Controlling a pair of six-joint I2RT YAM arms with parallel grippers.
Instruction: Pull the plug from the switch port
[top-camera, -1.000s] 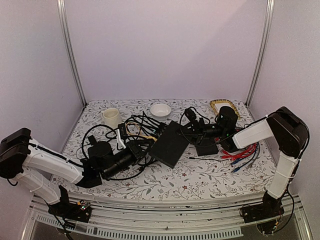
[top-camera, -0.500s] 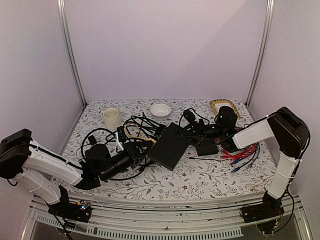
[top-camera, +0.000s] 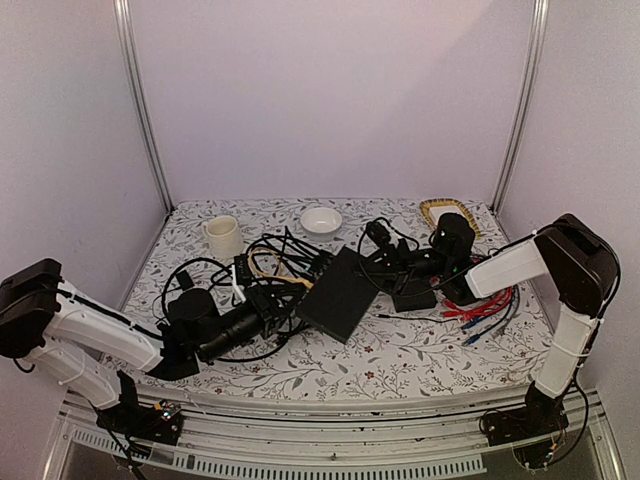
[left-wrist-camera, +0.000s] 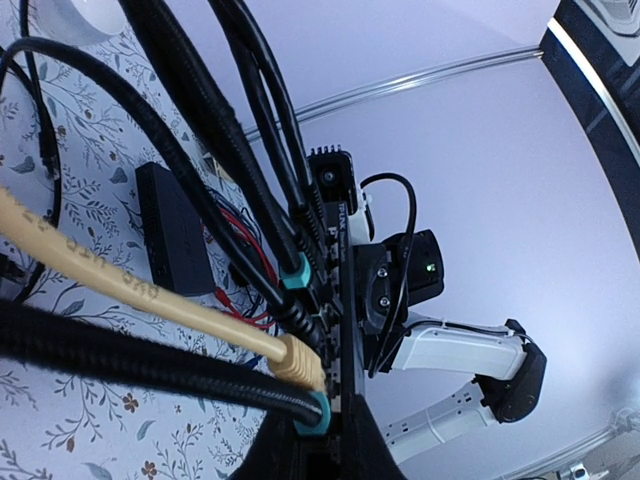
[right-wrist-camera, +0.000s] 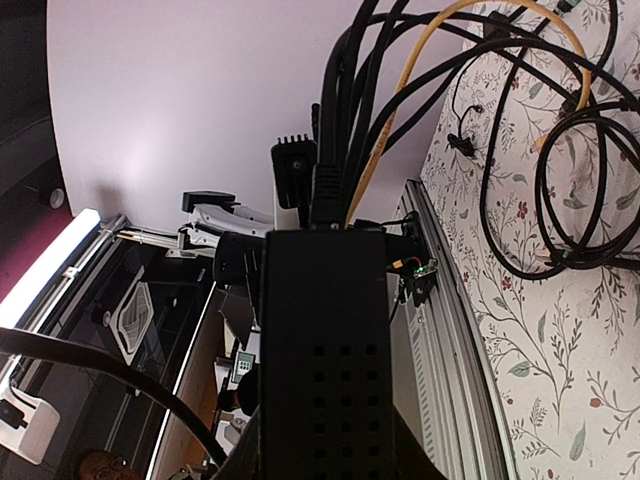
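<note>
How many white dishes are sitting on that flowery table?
2: a white ceramic mug at the back left, and a small white bowl at the back centre. The black cable tangle could hide more.

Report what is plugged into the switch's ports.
Black cables with teal plugs and one tan cable run into the edge of the switch. The port openings themselves are hidden behind the plugs and the left gripper.

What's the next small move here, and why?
Probably open the left gripper to let go at the switch: it looks closed on the teal-booted plug seated there, while the right gripper holds the switch's far end.
</note>
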